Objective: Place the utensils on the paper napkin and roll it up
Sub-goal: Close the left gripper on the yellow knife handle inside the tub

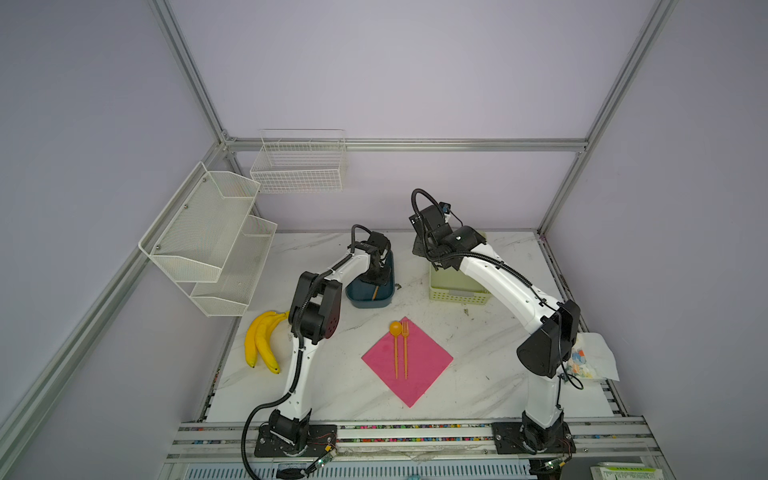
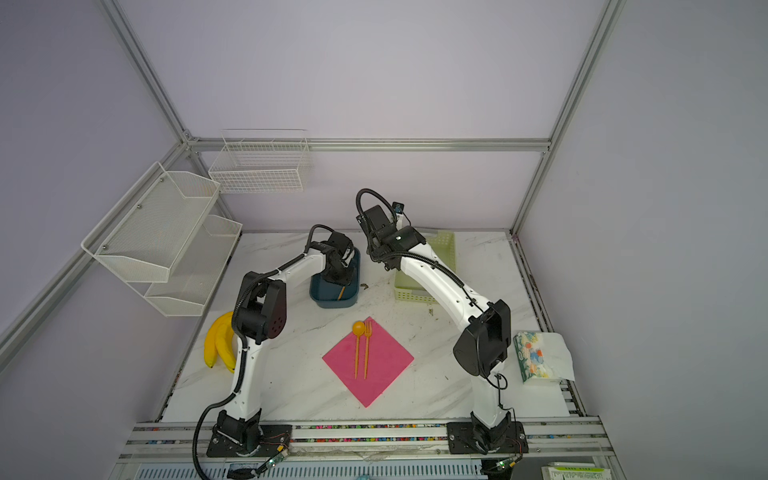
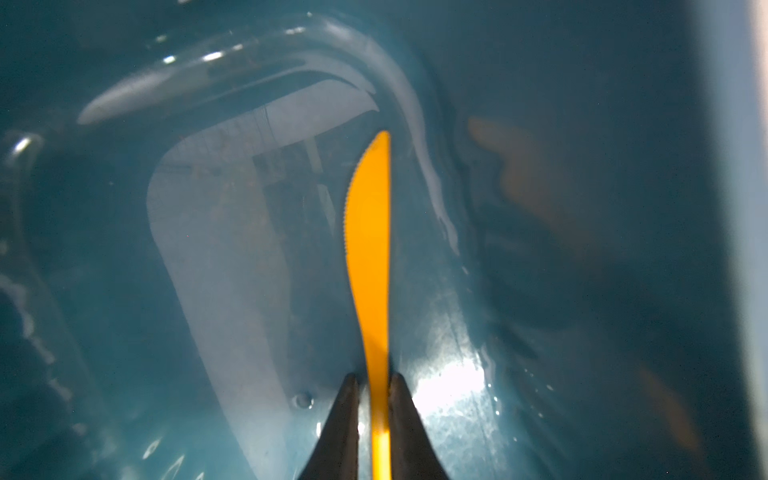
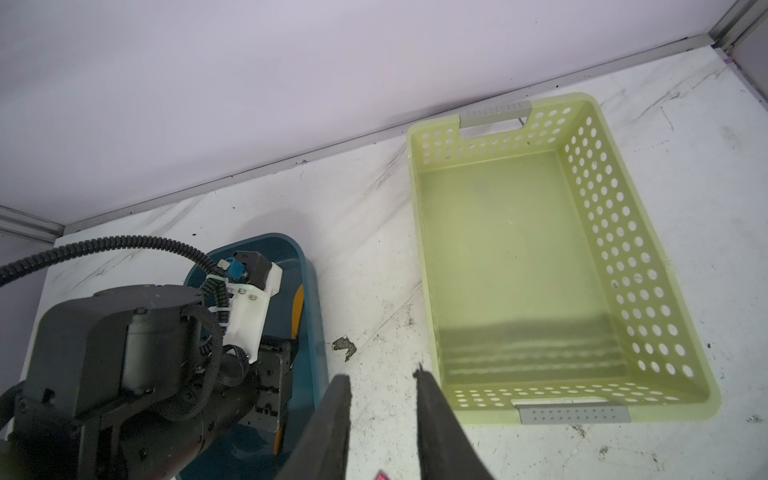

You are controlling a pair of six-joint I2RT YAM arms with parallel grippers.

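The pink paper napkin (image 1: 419,365) (image 2: 382,365) lies flat as a diamond at the table's middle front. On it, side by side, are an orange spoon (image 1: 395,328) (image 2: 358,328) and an orange fork (image 1: 405,349) (image 2: 367,349). The orange knife (image 3: 370,232) (image 4: 297,307) is inside the blue tub (image 1: 370,300) (image 2: 332,302). My left gripper (image 3: 374,378) reaches down into the tub and is slightly open around the knife's handle. My right gripper (image 4: 380,372) hangs partly open and empty above bare table between the tub and a green basket.
A perforated pale green basket (image 4: 615,232) (image 1: 457,293) stands at the back right. Bananas (image 1: 262,340) lie at the left edge. A patterned tissue packet (image 2: 532,357) is at the right edge. White wire racks (image 1: 216,237) hang on the left wall.
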